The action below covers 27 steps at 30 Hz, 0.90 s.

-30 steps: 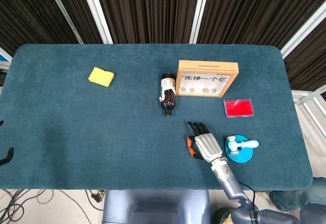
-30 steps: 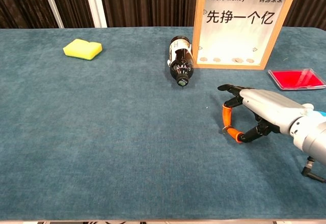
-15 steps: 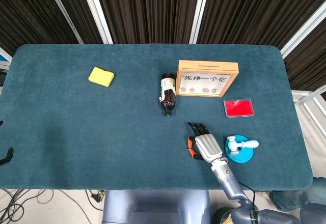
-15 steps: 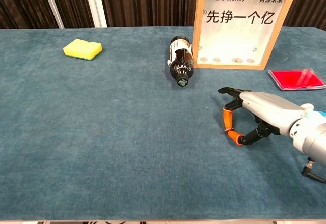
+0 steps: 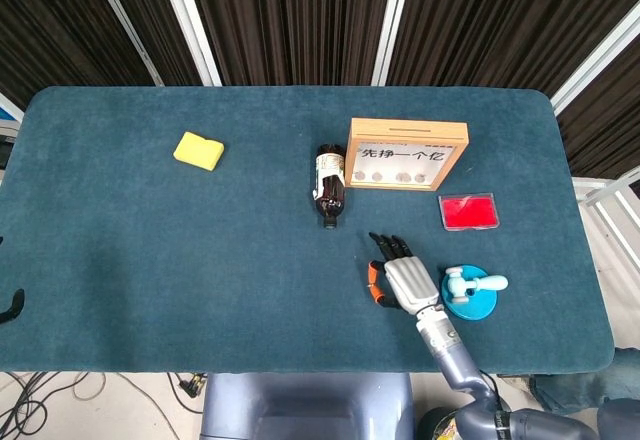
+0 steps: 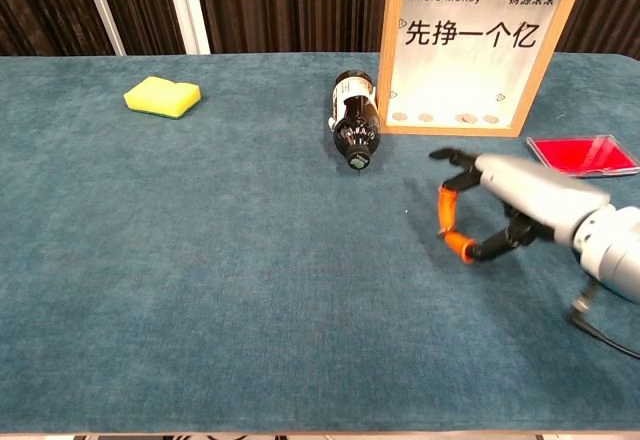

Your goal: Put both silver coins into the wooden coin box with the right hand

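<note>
The wooden coin box (image 5: 406,153) (image 6: 468,48) stands upright at the back right, with several coins lying behind its window. My right hand (image 5: 400,278) (image 6: 505,200) hovers just above the cloth in front of the box. Its orange-tipped fingers (image 6: 447,222) meet tip to tip in a pinch. A silver coin seems held there, but it is too small to see plainly. No other coin shows on the cloth. At the left edge of the head view a dark curved tip (image 5: 10,305) may belong to my left hand.
A brown bottle (image 5: 329,185) (image 6: 355,120) lies on its side left of the box, cap toward me. A red case (image 5: 468,210) (image 6: 582,155) and a blue fan-like gadget (image 5: 472,290) sit to the right of the hand. A yellow sponge (image 5: 198,150) (image 6: 162,96) lies far left.
My right hand has lifted off the cloth and moved a little toward the box, keeping its pinch. The small silver speck under its fingertips is gone from the cloth.
</note>
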Each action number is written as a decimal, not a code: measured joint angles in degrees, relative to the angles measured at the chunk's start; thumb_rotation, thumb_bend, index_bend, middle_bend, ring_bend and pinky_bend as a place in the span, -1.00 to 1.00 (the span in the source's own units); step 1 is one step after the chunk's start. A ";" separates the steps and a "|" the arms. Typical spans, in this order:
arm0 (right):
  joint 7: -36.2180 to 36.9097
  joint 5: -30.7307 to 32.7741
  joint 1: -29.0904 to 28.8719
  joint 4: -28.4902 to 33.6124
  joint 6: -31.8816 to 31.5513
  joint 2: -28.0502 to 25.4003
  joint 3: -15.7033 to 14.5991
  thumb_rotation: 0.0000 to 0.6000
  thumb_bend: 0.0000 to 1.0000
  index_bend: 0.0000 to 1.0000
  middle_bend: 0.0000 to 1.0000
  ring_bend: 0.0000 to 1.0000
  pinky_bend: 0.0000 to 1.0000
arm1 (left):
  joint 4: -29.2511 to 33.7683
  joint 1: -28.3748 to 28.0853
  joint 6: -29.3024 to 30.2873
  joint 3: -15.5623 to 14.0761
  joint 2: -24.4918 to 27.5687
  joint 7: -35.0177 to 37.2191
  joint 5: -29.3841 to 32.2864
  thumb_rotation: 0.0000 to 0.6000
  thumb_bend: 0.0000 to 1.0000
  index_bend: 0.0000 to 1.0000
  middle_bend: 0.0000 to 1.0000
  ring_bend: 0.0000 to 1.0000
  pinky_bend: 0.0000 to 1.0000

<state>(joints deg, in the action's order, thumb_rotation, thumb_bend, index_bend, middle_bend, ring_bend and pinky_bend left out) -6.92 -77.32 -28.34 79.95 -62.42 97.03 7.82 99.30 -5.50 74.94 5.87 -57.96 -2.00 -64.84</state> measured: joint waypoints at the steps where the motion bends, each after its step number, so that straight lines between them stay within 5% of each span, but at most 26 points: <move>1: -0.21 -0.07 -0.12 0.94 -0.30 -0.90 0.52 1.00 0.09 0.44 -1.00 -1.00 -1.00 | -0.03 0.02 0.03 0.01 -0.02 0.04 0.01 1.00 -0.21 -0.97 -1.00 -1.00 -1.00; 8: -3.51 2.03 -1.79 9.34 -0.45 -9.19 6.12 1.00 0.09 0.47 -1.00 -1.00 -1.00 | 0.14 0.06 0.15 -0.18 -0.05 -0.13 -0.41 1.00 -0.21 -0.97 -1.00 -1.00 -1.00; 16: -9.02 14.94 -6.88 16.47 4.53 -19.62 17.10 1.00 0.09 0.47 -1.00 -1.00 -1.00 | 0.17 0.06 0.28 -0.09 -0.17 -0.50 -0.08 1.00 -0.21 -0.97 -1.00 -1.00 -1.00; 20: -11.55 22.34 -11.22 16.33 7.67 -22.48 21.37 1.00 0.09 0.47 -1.00 -1.00 -1.00 | 0.18 -0.02 0.19 -0.01 -0.26 -0.78 0.28 1.00 -0.21 -0.97 -1.00 -1.00 -1.00; 27: -14.75 36.03 -19.72 9.57 15.06 -25.17 24.49 1.00 0.09 0.47 -1.00 -1.00 -1.00 | 0.17 -0.17 0.04 0.34 -0.43 -1.20 1.43 1.00 -0.21 -0.97 -1.00 -1.00 -1.00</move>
<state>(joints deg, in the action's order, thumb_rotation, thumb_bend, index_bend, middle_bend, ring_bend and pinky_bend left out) -21.67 -41.28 -48.06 89.52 -47.36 71.86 32.31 99.47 -5.66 74.98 6.21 -58.39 -3.20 -63.41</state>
